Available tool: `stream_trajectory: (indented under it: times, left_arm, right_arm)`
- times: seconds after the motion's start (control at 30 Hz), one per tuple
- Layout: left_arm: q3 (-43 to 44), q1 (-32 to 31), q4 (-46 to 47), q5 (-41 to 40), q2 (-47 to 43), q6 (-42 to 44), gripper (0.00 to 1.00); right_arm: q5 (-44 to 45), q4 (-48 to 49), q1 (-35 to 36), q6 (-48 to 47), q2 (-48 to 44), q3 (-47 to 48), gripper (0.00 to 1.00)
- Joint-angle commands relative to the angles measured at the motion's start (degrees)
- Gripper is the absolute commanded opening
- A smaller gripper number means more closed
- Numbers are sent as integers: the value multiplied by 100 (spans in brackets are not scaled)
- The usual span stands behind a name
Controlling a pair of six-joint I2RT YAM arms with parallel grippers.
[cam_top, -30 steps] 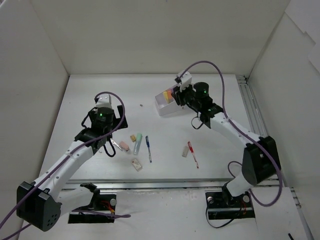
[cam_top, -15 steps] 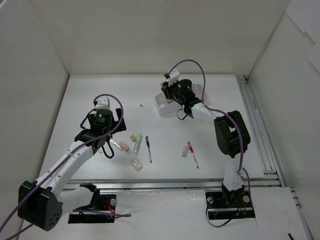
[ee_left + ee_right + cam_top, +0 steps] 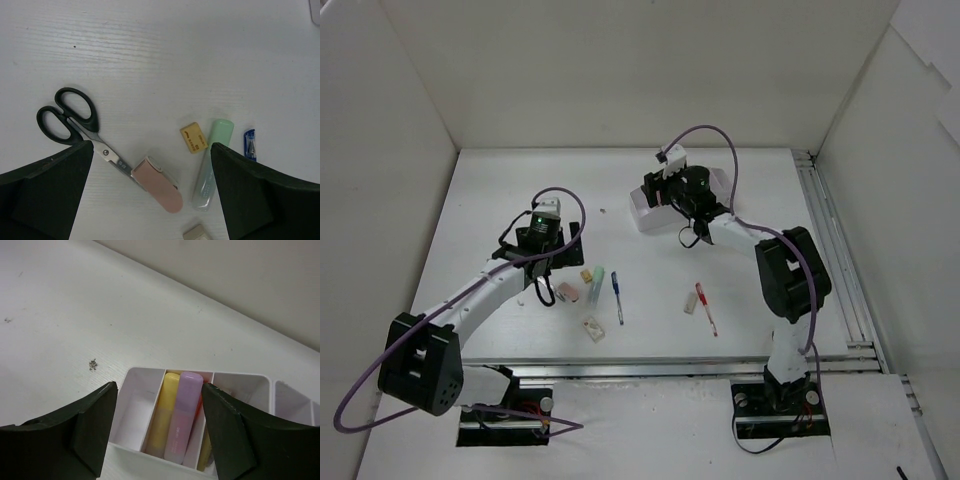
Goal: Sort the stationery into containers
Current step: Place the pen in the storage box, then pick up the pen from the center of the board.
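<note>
Filed in organizer (image 3: 150,371): lilac marker (image 3: 184,415), yellow marker (image 3: 165,410); right gripper (image 3: 159,386) above, jaws apart, empty. Outstanding on table (image 3: 150,50): scissors (image 3: 70,117), pink eraser (image 3: 157,185), green pen (image 3: 212,160), blue pen (image 3: 250,142), red pen (image 3: 706,308) (most remains, I'd judge). Left gripper (image 3: 151,146) overhead: jaws wide, empty.

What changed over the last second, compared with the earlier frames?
The right gripper shifted left over the organizer and opened, letting go of the lilac marker, which now lies in a compartment. The left gripper, open throughout, came down to hover above the scissors and pink eraser. The red pen, blue pen and green marker stayed put.
</note>
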Motion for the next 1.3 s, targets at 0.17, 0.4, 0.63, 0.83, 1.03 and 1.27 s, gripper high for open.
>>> stream_trajectory:
  times: [0.17,0.4,0.63,0.83,1.03,1.27]
  left_arm:
    - [778,-301,62,580,420,293,99]
    - [990,-881,-202,659,1035,328,100]
    - [1007,-1286,-308,544,1502,152,85]
    - [884,-1348,-291,413,1748,-50,60]
    - [954,-1410,-334,123,2108,-164,45]
    - [1253,-1515,-571,-254,2416,-226,28]
  right_arm:
    - [-189,658,12,316,-2096,-780,91]
    - [874,580,30,896,-3504,-2293,98]
    - [1753,-26,21,1099,-4840,-3445,98]
    - [2088,-729,12,1073,-5210,-3525,98]
    - [2290,-1134,21,1064,-5333,-3507,98]
    - [2606,-1328,3,967,-5580,-3507,98]
